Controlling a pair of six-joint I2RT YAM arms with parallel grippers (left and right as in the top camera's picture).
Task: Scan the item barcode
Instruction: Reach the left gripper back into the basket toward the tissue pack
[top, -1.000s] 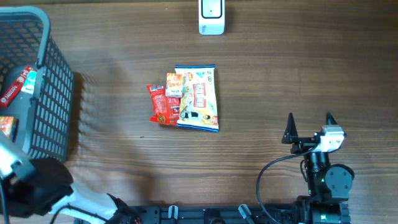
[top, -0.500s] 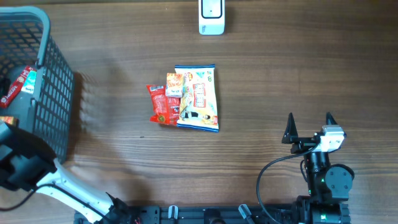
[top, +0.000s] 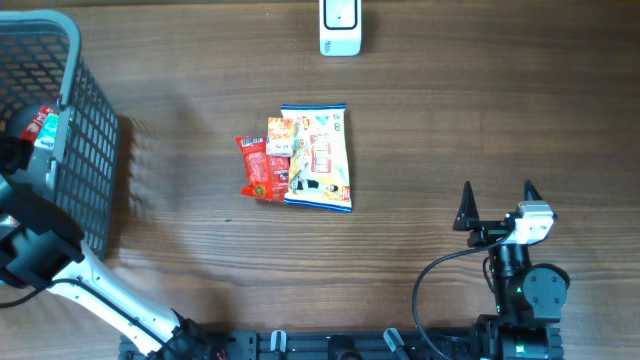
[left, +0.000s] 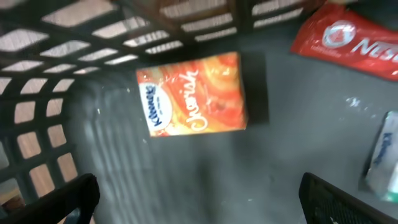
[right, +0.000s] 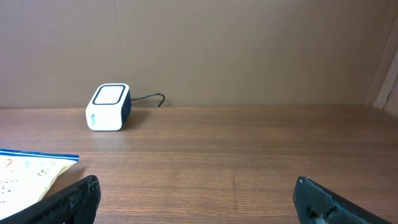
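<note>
My left gripper (left: 199, 200) hangs open inside the grey basket (top: 85, 130), with nothing between its fingers. Just ahead of it an orange tissue pack (left: 193, 93) lies flat on the basket floor. A red packet (left: 351, 37) lies further to the right, also seen in the overhead view as the red packet (top: 38, 126). The white barcode scanner (top: 340, 28) stands at the far edge of the table; the right wrist view shows the scanner (right: 107, 107) far off to the left. My right gripper (top: 498, 203) stands open and empty near the table's front right.
A white and blue snack bag (top: 320, 156) lies mid-table with a red packet (top: 256, 170) and a small orange packet (top: 281, 133) beside it. The basket's mesh walls (left: 74, 37) close in around my left gripper. A white wrapper (left: 384, 155) lies at the right of the basket floor.
My left arm has reached down from the table's lower-left corner, over the basket's near side. The right arm and the items on the table have not moved.
</note>
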